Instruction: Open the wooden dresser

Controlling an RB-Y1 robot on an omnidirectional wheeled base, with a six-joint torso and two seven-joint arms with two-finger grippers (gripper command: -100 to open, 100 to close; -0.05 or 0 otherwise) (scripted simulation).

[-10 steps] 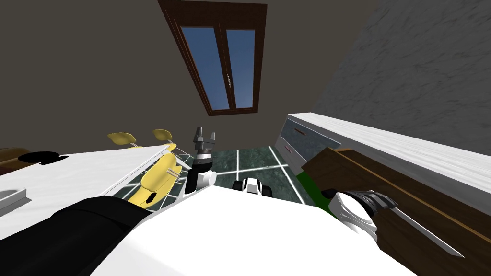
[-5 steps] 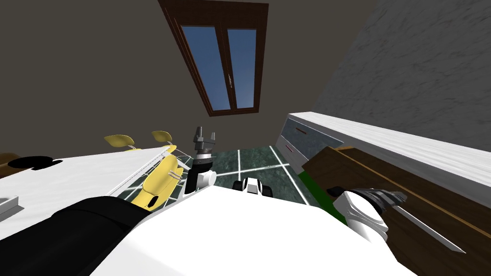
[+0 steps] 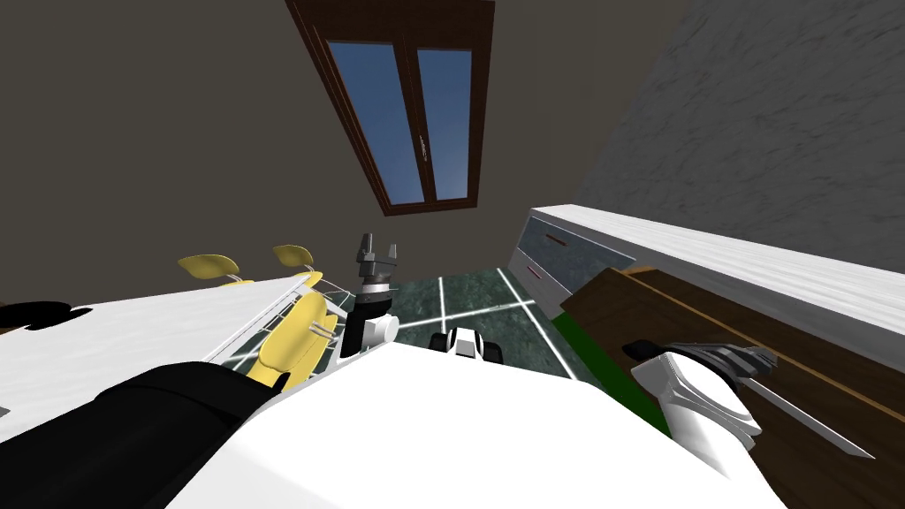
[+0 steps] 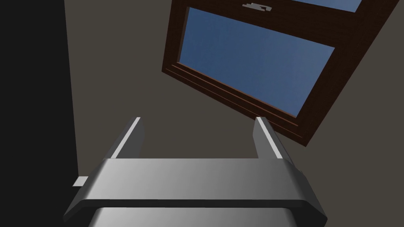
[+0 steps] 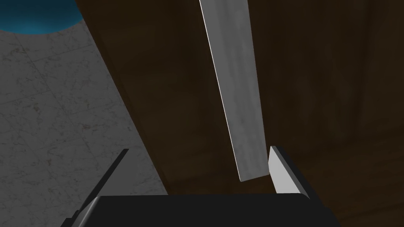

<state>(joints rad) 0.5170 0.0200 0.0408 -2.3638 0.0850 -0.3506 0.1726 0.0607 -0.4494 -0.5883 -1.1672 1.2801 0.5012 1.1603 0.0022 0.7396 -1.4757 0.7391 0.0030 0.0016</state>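
Just before right tool (image 5: pixel 199 149): dresser (image 5: pixel 177 98)

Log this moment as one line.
right gripper open at dark wooden dresser | light grey strip ahead, not gripped | left gripper open, raised

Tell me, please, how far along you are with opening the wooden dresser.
Done: I stand at the dark wooden dresser. In hand: the right jaws are open at its front, a light grey strip, perhaps its handle, between them, not gripped. Still to do: shut on it and pull; nothing looks opened yet. The left arm is raised in front, jaws open.
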